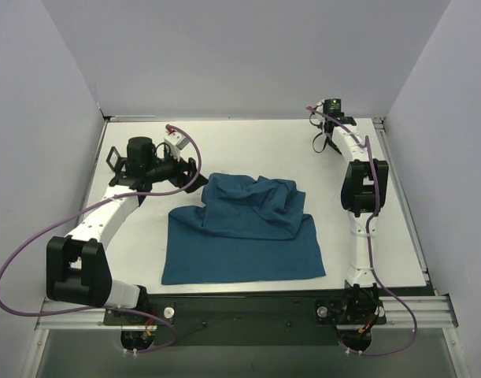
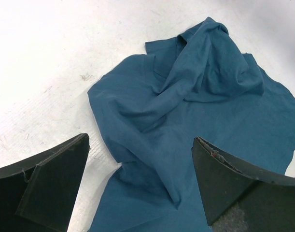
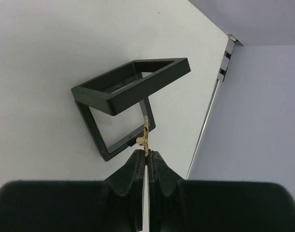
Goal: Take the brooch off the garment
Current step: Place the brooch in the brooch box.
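Note:
The garment (image 1: 244, 232), a dark teal-blue T-shirt, lies crumpled on the white table between the two arms, its upper part bunched into folds (image 2: 195, 96). My left gripper (image 1: 191, 173) hovers at its left edge. In the left wrist view that gripper (image 2: 141, 137) is open, both black fingers (image 2: 50, 183) wide apart over the cloth with nothing between them. My right gripper (image 3: 147, 153) is at the far right of the table, shut on the tiny gold brooch (image 3: 146, 135). The brooch sticks up edge-on from the fingertips, just above an open black square frame (image 3: 133, 82).
The hinged black frame has a lower half lying on the table (image 3: 100, 140). The table's right edge with its metal rail (image 3: 212, 104) and the pale wall run close beside the right gripper (image 1: 325, 143). Bare table (image 2: 46, 58) lies left of the garment.

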### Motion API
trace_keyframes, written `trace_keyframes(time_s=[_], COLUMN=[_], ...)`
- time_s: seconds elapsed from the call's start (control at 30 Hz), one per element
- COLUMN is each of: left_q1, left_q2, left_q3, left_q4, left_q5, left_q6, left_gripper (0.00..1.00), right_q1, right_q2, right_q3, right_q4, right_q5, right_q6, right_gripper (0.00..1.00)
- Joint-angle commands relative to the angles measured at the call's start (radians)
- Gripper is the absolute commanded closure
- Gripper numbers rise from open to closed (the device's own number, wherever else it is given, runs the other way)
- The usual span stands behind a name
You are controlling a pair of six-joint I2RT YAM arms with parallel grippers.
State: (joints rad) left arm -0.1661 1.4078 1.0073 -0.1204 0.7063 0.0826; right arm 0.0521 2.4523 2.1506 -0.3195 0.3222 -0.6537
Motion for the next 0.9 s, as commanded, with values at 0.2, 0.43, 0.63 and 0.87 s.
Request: trace_keyframes(time_s=[0.2, 0.43, 0.63, 0.87], left_q1=[0.007, 0.007, 0.007, 0.007], left_q2=[-0.003, 0.005, 0.016, 0.022], left_q3=[0.002, 0.002, 0.005, 0.002], left_q4=[0.042, 0.047, 0.051, 0.056], left_q5=[-0.013, -0.021, -0.021, -0.021], left_q6=[0.000, -0.004, -0.010, -0.014], left_gripper=[0.03, 0.03, 0.03, 0.03], right_q1=[-0.008, -0.008, -0.005, 0.005], right_q2=[0.079, 0.076, 0.062, 0.053], right_q3=[0.026, -0.029, -0.067, -0.118], right_q4=[0.131, 0.191, 0.229, 0.295], right_q5=[0.084, 0.075, 0.078, 0.104], right_q6=[-0.133, -0.138, -0.146, -0.173], right_gripper=[1.00, 1.00, 1.00, 0.82])
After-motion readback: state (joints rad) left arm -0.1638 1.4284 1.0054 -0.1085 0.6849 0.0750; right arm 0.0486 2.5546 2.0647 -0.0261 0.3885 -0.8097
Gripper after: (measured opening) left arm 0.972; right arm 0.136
